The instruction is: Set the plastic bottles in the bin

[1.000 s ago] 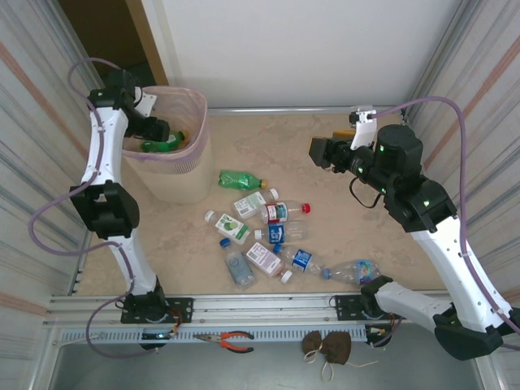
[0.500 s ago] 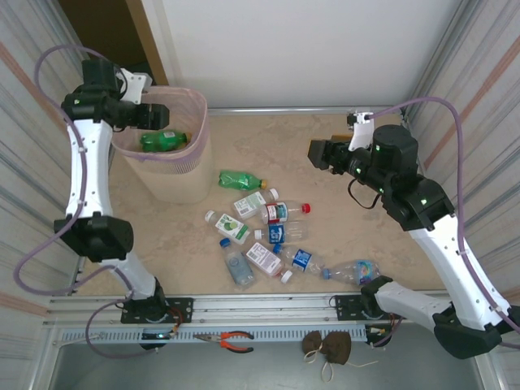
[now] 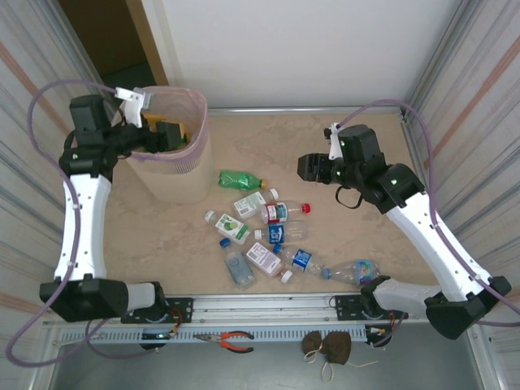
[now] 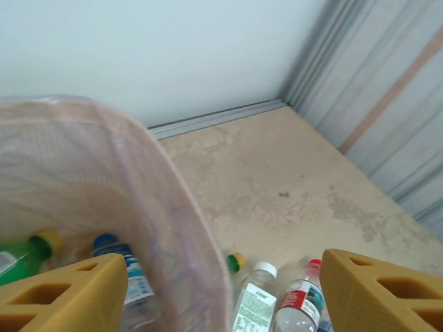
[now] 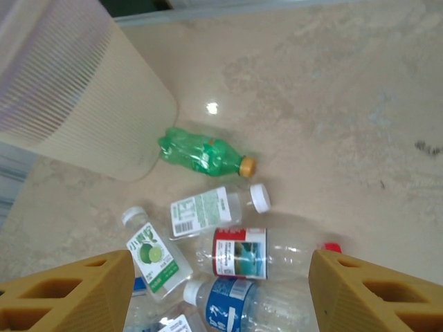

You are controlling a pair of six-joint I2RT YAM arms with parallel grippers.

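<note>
- Right end effector point(image 3: 309, 167): it hangs above the table point(image 3: 268, 142). Its fingers point(image 5: 69, 294) stand well apart, with nothing between them.
- Left end effector point(image 3: 168, 135): it is poised over the mouth of the bin point(image 3: 175, 183), jaws apart and empty. In its wrist view the pink liner point(image 4: 173, 207) crosses between the fingers.
- Plastic bottles point(image 3: 262, 258): some nine lie on their sides in a loose cluster at mid-table, to the right of the bin and nearer the arm bases. The right arm is the nearer one.
- Governing relation: in the right wrist view the red-labelled bottle point(image 5: 266, 252) lies below and between the fingers. Its long axis runs from finger to finger, with the red cap toward the right-hand finger. Because the jaws open along that axis, a grip across the body would probably need a wrist turn.
- Green bottle point(image 5: 201, 153): it lies farther off, just beside the foot of the bin, with its orange cap pointing away from the bin.
- Appearance: the red-labelled bottle is clear and thin-walled, so it is probably light and apt to roll.
- Bin contents, left wrist view: a green one point(image 4: 17, 256) and a blue-capped clear one point(image 4: 128, 273) lie at the bottom.
</note>
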